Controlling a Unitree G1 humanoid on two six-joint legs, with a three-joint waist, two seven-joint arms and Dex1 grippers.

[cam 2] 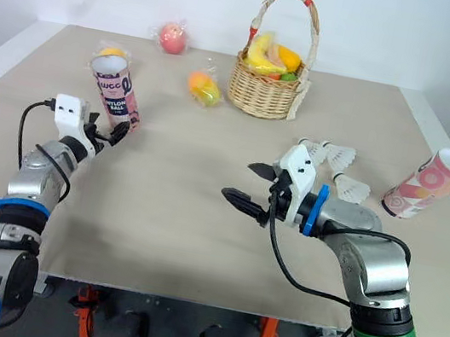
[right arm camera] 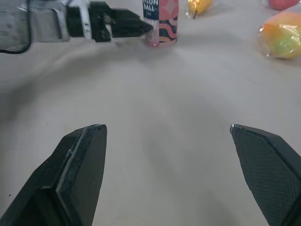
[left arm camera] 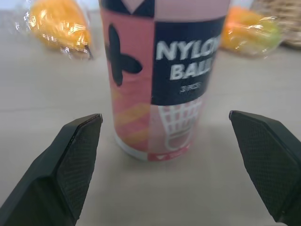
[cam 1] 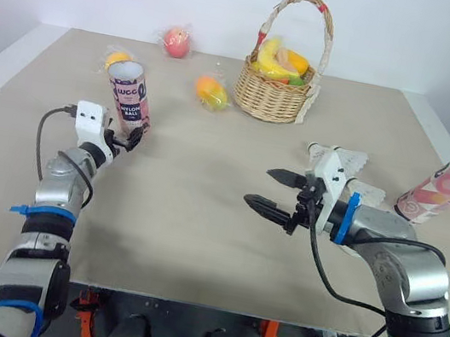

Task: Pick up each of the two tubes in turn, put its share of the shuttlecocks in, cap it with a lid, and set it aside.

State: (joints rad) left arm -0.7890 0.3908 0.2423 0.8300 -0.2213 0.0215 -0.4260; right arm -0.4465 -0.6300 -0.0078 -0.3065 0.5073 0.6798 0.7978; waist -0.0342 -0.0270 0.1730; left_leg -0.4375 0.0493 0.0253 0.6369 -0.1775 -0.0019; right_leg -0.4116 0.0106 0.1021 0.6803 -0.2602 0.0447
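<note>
A pink tube (cam 1: pixel 129 96) printed "NYLON BALL" stands upright at the table's left, its mouth up. My left gripper (cam 1: pixel 129 136) is open just in front of its base, and in the left wrist view the tube (left arm camera: pixel 162 75) sits between the spread fingers (left arm camera: pixel 70 165), apart from both. A second pink tube (cam 1: pixel 446 190) stands upright near the right edge. White shuttlecocks (cam 1: pixel 349 160) rest on the table behind my right wrist. My right gripper (cam 1: pixel 277 192) is open over the bare middle of the table, holding nothing.
A wicker basket (cam 1: pixel 273 99) of fruit stands at the back centre. Wrapped fruits lie nearby: an apple (cam 1: pixel 177 41), an orange one (cam 1: pixel 212 93) and another (cam 1: pixel 118 57) behind the left tube. The tan table (cam 1: pixel 200 216) has free room in front.
</note>
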